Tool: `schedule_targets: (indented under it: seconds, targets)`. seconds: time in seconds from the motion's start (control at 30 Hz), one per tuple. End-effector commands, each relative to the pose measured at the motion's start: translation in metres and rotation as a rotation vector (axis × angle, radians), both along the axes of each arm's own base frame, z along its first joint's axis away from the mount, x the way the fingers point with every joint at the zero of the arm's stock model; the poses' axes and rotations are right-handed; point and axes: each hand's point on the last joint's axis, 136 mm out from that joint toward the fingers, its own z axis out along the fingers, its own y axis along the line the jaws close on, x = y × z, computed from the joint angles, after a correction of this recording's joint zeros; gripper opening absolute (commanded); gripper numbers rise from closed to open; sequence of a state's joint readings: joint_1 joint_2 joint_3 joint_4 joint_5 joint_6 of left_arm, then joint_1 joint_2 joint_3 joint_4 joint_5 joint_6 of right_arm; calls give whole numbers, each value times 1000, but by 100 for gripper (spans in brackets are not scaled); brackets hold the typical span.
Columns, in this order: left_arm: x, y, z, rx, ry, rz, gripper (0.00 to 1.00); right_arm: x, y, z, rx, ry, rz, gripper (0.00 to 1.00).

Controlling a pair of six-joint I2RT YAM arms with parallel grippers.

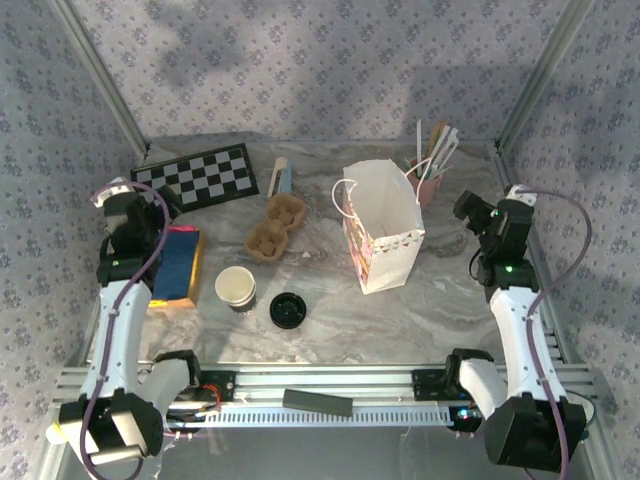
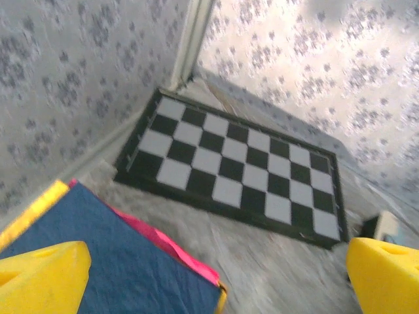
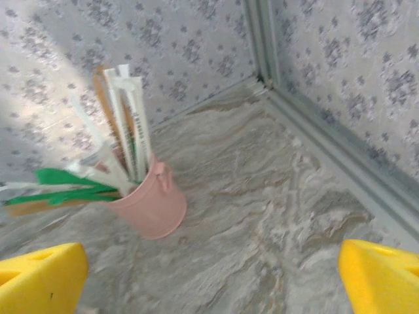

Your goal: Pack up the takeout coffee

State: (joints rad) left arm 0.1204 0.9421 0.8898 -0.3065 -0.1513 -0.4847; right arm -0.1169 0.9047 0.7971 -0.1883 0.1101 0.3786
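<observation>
I've got the left gripper (image 2: 213, 278) spread wide, checkerboard (image 2: 236, 173) ahead of its fingers, blue box (image 2: 111, 261) under one. Right gripper (image 3: 209, 278) wide too, gripping nothing, pink pail (image 3: 147, 203) ahead.

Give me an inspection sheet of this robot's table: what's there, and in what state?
Surface: grey marbled tabletop, no spills seen.
Job's things: takeout coffee, a small lidless cup beside a round black plastic lid, stands near the front; white paper bag upright, open, apart from it.
Clutter: brown pulp cup tray; black-and-white checkerboard; blue block with yellow and pink edges; pink bucket of wrapped utensils.
Grippers: left gripper and right gripper open, holding nothing.
Cables: a purple cable loops along each arm, untangled.
Surroundings: flower-patterned walls, metal frame posts.
</observation>
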Motion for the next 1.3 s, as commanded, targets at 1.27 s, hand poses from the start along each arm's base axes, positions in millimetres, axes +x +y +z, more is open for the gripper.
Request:
schedule_targets:
  seconds: [1.27]
  targets:
    - [-104, -109, -58, -176, 440, -263, 96, -110, 427, 4, -427, 401, 1082, 89]
